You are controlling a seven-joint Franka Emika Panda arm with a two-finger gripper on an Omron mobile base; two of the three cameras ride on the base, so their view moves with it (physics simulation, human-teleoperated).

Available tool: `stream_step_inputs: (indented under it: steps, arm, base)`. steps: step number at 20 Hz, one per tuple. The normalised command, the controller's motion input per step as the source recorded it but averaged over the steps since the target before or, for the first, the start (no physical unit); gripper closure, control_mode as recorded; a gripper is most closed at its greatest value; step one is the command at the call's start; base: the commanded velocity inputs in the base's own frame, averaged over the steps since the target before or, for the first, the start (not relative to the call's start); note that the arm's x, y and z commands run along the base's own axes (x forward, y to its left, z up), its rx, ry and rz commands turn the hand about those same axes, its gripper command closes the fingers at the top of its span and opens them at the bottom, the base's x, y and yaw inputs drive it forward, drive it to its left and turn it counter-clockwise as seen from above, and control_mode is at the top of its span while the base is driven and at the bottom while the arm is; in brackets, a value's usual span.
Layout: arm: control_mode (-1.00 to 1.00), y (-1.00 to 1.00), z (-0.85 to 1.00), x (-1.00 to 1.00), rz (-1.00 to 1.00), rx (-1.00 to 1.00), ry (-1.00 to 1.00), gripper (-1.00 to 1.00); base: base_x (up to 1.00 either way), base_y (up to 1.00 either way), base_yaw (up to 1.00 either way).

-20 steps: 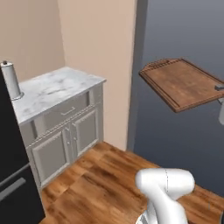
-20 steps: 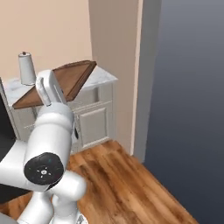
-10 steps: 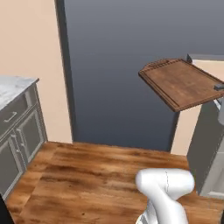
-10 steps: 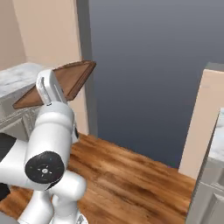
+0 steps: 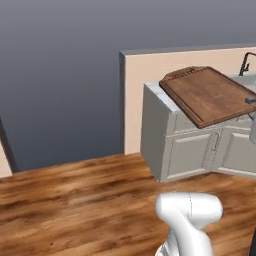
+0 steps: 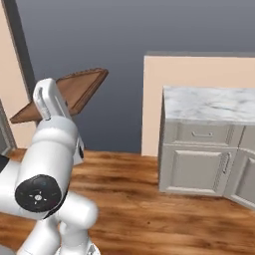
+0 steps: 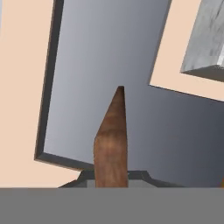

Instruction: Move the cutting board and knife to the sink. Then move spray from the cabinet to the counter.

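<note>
Up in the air at the right of the left base view, the cutting board (image 5: 209, 95) hangs tilted, its flat reddish-brown face and raised rim turned toward the camera. It sits in front of the cream base cabinets (image 5: 200, 150), and a dark faucet (image 5: 245, 62) pokes up at the far right behind it. Below is wood plank floor (image 5: 75, 190), with a dark grey wall (image 5: 60, 75) on the left.

Over in the right base view the same board shows at upper left, sticking out past the white arm (image 6: 50, 144), nearly edge-on and sloping down to the left. To the right is the marble bench (image 6: 209, 104) over cream drawers and doors, well apart from the board.

Hand view: the board runs straight up the middle as a thin brown wedge, seen edge-on, rising from between the fingers. Those are clamped shut on its near end, though the tips themselves are hard to make out. A corner of marble sits top right.
</note>
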Motion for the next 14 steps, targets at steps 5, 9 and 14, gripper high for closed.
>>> stream_step_inputs:
  steps: [5,9,14]
  arm:
    - [1.0,0.0,0.0,0.0,0.0,0.0,0.0,1.0]
    - [1.0,0.0,0.0,0.0,0.0,0.0,0.0,1.0]
    - [1.0,0.0,0.0,0.0,0.0,0.0,0.0,1.0]
  base:
    - [0.32,-1.0,-0.01]
    - [0.15,-1.0,0.07]
    - [0.02,-1.0,0.05]
